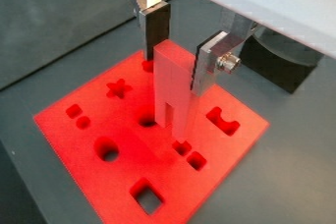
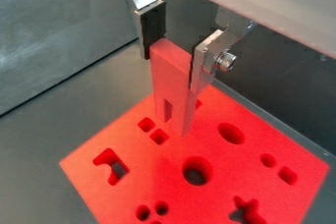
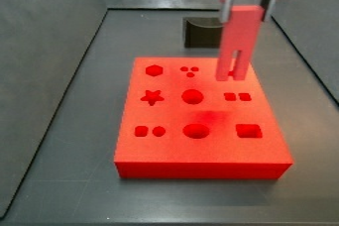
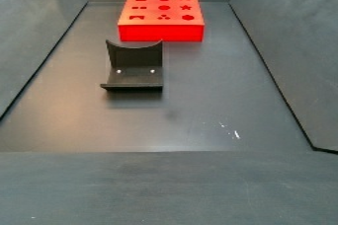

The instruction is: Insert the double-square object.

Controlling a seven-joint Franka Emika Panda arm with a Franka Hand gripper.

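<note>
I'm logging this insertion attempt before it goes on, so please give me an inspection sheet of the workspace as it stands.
Surface: dark floor, bare around the parts.
Job's things: double-square object held upright, prongs down, above the red block near its paired square holes; not yet inserted.
Clutter: dark curved holder on the floor, apart from the block.
Grippers: gripper above the block, jaws shut on the bar.
Cables: nothing seen.
Surroundings: dark walls around the floor.

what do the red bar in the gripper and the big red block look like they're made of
The double-square object, held upright in the gripper above the block: likely plastic, matte uniform red with crisp edges. The red block: apparently the same matte plastic, cleanly cut holes. Neither shows shine or grain.
</note>
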